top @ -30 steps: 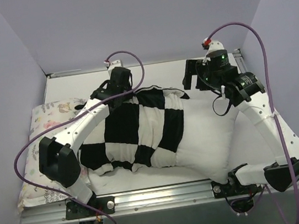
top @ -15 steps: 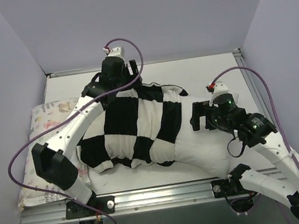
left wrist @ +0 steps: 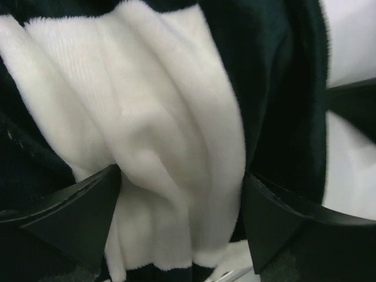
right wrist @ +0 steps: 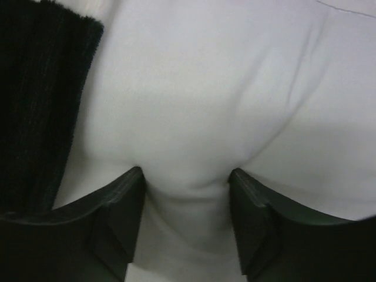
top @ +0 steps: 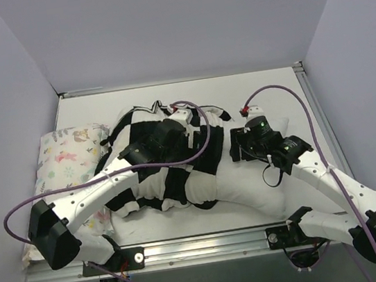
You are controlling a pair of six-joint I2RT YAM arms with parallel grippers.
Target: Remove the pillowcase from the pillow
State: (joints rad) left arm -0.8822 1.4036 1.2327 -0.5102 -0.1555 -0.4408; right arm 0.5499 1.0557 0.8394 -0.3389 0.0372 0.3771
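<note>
Since a second ago both arms are swinging in from the far side. The left fingers [left wrist: 76, 205] are now pressing into the middle of the pillowcase [top: 146, 129] and the right fingers [right wrist: 117, 205] into the bared pillow [top: 250, 181]. The pillowcase is lying bunched over the pillow's left part on the bench [top: 264, 84]. The left fingers are standing wide with a white fold bulging between them, while the right fingers are pinching a ridge of the pillow.

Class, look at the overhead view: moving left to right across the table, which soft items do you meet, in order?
Floral-print pillow → checkerboard pillowcase → bare end of the white pillow.
</note>
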